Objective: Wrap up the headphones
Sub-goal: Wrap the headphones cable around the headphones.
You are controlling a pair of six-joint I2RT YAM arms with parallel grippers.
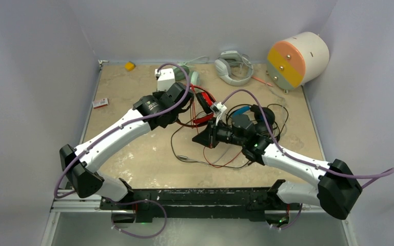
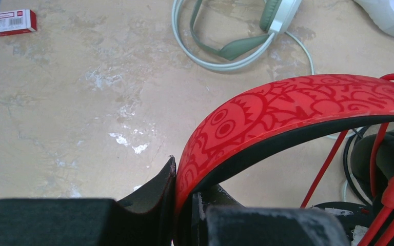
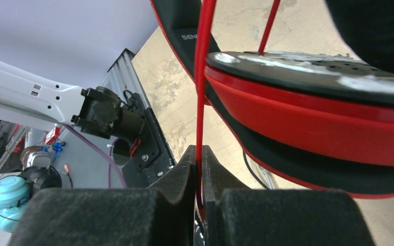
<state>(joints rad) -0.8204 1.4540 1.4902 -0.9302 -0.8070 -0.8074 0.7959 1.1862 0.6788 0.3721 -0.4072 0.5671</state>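
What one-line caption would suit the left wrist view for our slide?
Left gripper clamps the patterned band of the red-and-black headset; the mint-green headset lies beyond.

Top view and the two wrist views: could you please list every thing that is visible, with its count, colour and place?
red headphones: one, red and black, middle of the table, band between the left fingers
red cable: one, red, beside the red ear cup, pinched by the right fingers
black headphones: one, black with a blue strip, by the right arm
green headphones: one, pale green and white, far side
grey headphones: one, grey-white, far edge
drum: one, cream with orange and yellow face, far right corner
small box: one, red and white, left side
yellow thing: one, yellow, far left corner
table: one, beige
arms: two, white and black, near edge
left fingers: black, closed on the red band
right fingers: black, shut
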